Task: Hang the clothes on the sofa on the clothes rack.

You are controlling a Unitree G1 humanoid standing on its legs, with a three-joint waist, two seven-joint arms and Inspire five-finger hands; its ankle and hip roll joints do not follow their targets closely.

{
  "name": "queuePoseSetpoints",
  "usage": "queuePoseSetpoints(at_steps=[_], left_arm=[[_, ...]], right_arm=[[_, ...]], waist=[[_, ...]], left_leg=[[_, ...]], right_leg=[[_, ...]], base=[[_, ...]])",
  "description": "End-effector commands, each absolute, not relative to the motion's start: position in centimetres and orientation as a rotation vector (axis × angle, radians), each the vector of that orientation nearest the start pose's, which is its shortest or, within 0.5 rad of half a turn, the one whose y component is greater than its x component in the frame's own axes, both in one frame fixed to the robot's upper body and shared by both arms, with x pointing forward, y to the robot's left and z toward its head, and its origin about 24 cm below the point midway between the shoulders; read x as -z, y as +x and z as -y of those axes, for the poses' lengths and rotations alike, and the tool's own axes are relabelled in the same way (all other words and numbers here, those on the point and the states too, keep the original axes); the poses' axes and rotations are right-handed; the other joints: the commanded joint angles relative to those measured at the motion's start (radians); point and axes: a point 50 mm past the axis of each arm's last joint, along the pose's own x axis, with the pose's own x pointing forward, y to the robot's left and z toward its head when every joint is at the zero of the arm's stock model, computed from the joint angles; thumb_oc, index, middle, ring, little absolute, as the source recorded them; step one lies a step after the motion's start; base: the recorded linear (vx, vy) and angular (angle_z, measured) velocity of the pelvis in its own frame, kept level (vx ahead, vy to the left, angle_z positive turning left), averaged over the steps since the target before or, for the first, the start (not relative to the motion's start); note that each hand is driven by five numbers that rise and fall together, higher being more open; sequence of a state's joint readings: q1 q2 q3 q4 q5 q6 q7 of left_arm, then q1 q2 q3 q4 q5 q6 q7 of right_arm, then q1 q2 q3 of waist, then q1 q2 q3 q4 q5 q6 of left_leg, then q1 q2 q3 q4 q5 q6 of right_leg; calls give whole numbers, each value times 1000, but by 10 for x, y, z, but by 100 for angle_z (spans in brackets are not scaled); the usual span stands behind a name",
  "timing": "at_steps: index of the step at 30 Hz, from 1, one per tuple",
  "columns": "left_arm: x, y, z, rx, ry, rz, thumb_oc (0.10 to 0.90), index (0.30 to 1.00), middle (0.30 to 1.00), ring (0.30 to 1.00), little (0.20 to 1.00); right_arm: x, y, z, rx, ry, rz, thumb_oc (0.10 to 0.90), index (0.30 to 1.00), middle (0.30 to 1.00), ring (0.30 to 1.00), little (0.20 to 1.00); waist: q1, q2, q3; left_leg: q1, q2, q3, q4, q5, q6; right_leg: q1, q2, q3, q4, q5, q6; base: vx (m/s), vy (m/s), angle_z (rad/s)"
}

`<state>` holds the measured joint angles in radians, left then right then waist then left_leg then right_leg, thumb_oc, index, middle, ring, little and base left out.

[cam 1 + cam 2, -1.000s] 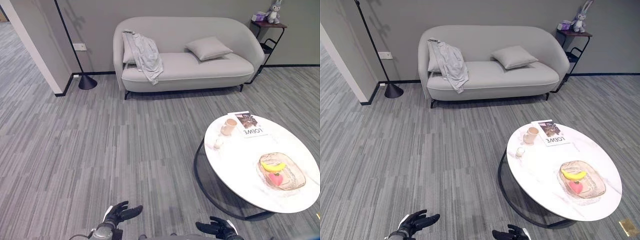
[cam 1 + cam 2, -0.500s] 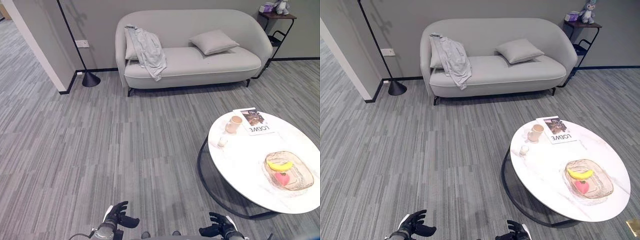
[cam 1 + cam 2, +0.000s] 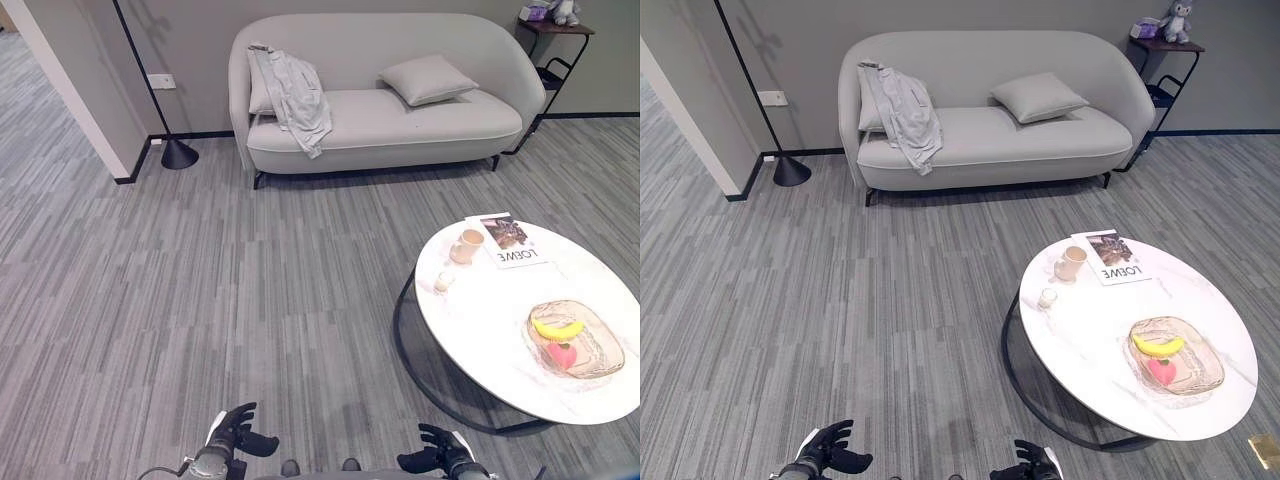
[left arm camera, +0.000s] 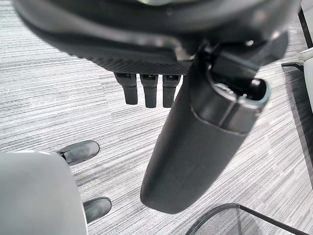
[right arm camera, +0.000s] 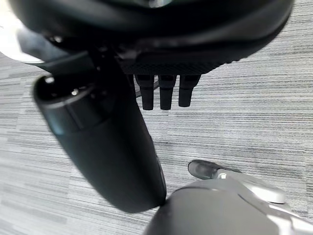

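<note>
Nearest, at the lower edge of the head views, the dark left hand (image 3: 236, 438) hangs with its fingers (image 4: 149, 90) loosely curled side by side and its thumb standing apart, open and empty. The dark right hand (image 3: 436, 460) hangs the same way, its fingers (image 5: 160, 92) in a relaxed row with the thumb off to one side, also empty. Beneath both sets of fingertips lies grey striped carpet floor (image 3: 200, 300).

Ahead of the right hand's fingers and out to their right stands a round white marble-topped coffee table (image 3: 480, 330) on a black ring frame. On it sit a clear glass tray with a banana and a red fruit (image 3: 575, 338), a beige mug (image 3: 466, 245), a small white cup (image 3: 442, 283) and a magazine (image 3: 507, 240).

Well beyond both hands' fingertips, against the grey wall, stands a light grey curved sofa (image 3: 400, 120). A pale grey garment (image 3: 292, 92) is draped over the sofa's left end, far from either hand. A square grey cushion (image 3: 427, 78) rests nearer the sofa's right end. A black floor lamp (image 3: 178, 155) stands left of the sofa, and a dark side table with a plush toy (image 3: 1168, 40) to its right.
</note>
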<state>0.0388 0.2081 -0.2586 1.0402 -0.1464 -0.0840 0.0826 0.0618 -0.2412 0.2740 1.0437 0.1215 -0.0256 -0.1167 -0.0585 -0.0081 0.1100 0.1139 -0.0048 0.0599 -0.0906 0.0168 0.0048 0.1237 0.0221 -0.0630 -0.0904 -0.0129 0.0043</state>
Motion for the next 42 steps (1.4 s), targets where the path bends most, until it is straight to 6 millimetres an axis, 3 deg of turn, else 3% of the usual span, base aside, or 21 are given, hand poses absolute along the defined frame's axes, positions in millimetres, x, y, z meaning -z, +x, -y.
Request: queuePoseSetpoints(at_steps=[1,7,9,11,12,13,16,21,24,26,27,28,29,30,31,34,35,36,39,41,42], left_arm=[[139,149,-208,-33,259,-887,800,900,900,900,900],[132,163,-212,-81,223,-846,800,900,900,900,900],[132,162,-212,-93,206,-841,800,900,900,900,900],[130,163,-211,-104,178,-828,800,900,900,900,900],[130,163,-210,-115,156,-823,800,900,900,900,900],[131,162,-209,-114,154,-827,800,900,900,900,900],[134,155,-208,-128,137,-854,800,900,900,900,900],[142,138,-211,-125,151,-910,800,900,900,900,900],[146,121,-226,-175,151,-959,800,900,900,900,900],[148,114,-229,-142,196,-993,800,900,900,900,900],[145,120,-234,-161,194,-975,800,900,900,900,900],[141,127,-236,-187,174,-938,800,900,900,900,900],[136,135,-239,-208,172,-903,800,900,900,900,900],[131,145,-239,-230,149,-860,800,900,900,900,900],[121,162,-239,-259,111,-779,800,900,900,900,900],[112,174,-239,-274,78,-711,800,900,900,900,900],[110,176,-240,-285,55,-694,800,900,900,900,900],[106,178,-244,-310,42,-669,800,900,900,900,900],[112,169,-247,-318,88,-719,800,900,900,900,900],[117,160,-241,-280,76,-732,800,900,900,900,900],[121,154,-238,-293,24,-755,800,900,900,900,900]], right_arm=[[143,126,224,25,-379,-973,800,900,900,900,900],[135,140,225,15,-397,-909,800,900,900,900,900],[131,145,225,10,-399,-879,800,900,900,900,900],[128,146,225,21,-382,-860,800,900,900,900,900],[123,150,228,39,-370,-827,800,900,900,900,900],[123,150,228,47,-370,-828,800,900,900,900,900],[125,147,230,63,-364,-840,800,900,900,900,900],[121,157,230,-3,-483,-813,800,900,900,900,900],[117,167,218,-126,-556,-765,800,900,900,900,900],[116,163,214,-186,-595,-751,800,900,900,900,900],[114,163,212,-208,-607,-738,800,900,900,900,900],[112,164,212,-207,-604,-728,800,900,900,900,900],[108,167,212,-194,-597,-706,800,900,900,900,900],[106,169,212,-179,-587,-692,800,900,900,900,900],[102,169,214,-161,-578,-673,800,900,900,900,900],[98,169,218,-143,-568,-662,800,900,900,900,900],[99,166,221,-134,-566,-671,800,900,900,900,900],[97,159,227,-107,-552,-681,800,900,900,900,900],[93,162,234,-89,-581,-671,800,900,900,900,900],[93,157,232,-91,-532,-672,800,900,900,900,900],[90,158,243,-48,-515,-667,800,900,900,900,900]], waist=[[-1,-40,-24],[-2,-55,17],[-2,-65,33],[9,-76,60],[26,-88,93],[34,-97,103],[55,-100,101],[103,-79,73],[132,-82,14],[147,-106,-17],[135,-121,-13],[123,-116,-2],[104,-103,12],[86,-83,29],[54,-61,46],[14,-49,58],[-9,-53,61],[-59,-71,74],[-71,-69,80],[-71,-66,68],[-39,-78,99]], left_leg=[[16,3,38,3,-85,-39],[-11,24,43,46,-83,-54],[-55,32,49,160,-101,-65],[-155,34,31,367,-60,-72],[-279,33,2,584,17,-64],[-337,18,7,612,17,-57],[-431,3,43,530,-12,-43],[-486,27,125,5,95,-64],[-432,-17,67,3,167,-56],[-383,-60,60,3,183,-30],[-307,-96,51,3,150,-2],[-257,-104,49,3,118,20],[-205,-95,54,3,82,34],[-162,-78,48,3,56,47],[-86,-61,41,3,-5,52],[-25,-52,12,3,-46,45],[19,-58,-13,3,-80,37],[110,-70,-99,3,-149,12],[159,-68,-118,3,-169,6],[215,-38,-119,3,-124,-19],[29,-32,-92,460,8,-65]], right_leg=[[-4,-57,3,3,-23,66],[-20,-42,1,4,-38,45],[-18,-45,6,15,-50,35],[-14,-46,14,35,-56,18],[11,-37,23,41,-75,-5],[21,-42,25,42,-83,-8],[69,-41,28,17,-101,2],[168,-34,30,3,-162,25],[223,-54,97,29,-152,46],[203,-98,115,162,-52,90],[119,-143,110,409,154,133],[39,-171,105,571,269,137],[-48,-193,89,686,310,122],[-135,-219,56,754,257,103],[-254,-251,-29,715,134,68],[-313,-219,-65,554,94,72],[-330,-178,-52,411,97,87],[-358,-63,88,49,145,142],[-421,-54,42,15,183,172],[-370,-59,30,41,183,147],[-266,-77,29,34,196,100]], base=[[37,-41,-1],[80,-129,-1],[112,-179,7],[125,-220,9],[151,-204,2],[246,-235,-2],[277,-52,1],[429,10,-15],[924,117,-62],[838,127,-156],[880,168,-126],[815,214,-51],[526,212,-7],[733,202,24],[702,96,28],[556,-68,35],[910,-284,74],[905,-284,88],[621,-161,159],[678,-272,95],[726,-552,86]])
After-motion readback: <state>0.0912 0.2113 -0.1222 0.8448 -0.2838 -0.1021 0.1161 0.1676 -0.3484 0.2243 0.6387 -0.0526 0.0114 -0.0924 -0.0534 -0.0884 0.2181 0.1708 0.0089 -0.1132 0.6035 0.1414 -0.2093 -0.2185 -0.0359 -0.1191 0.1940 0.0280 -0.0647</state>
